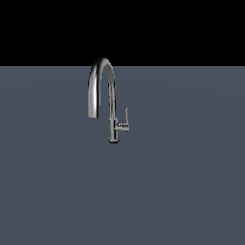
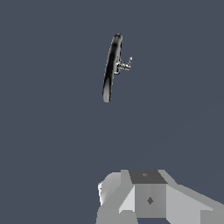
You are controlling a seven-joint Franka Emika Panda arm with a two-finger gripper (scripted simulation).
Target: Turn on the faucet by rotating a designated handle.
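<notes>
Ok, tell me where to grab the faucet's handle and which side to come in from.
Grip the handle on its thin upturned tip, not the short stub at the stem. It juts out on the exterior view's right of the faucet, away from the arched spout, so approaching from that open side looks best. The gripper sits well clear of it.

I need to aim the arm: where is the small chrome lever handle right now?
In the exterior view, the small chrome lever handle sticks out on the view's right of the tall chrome gooseneck faucet, low on its stem, tip pointing upward.
</notes>
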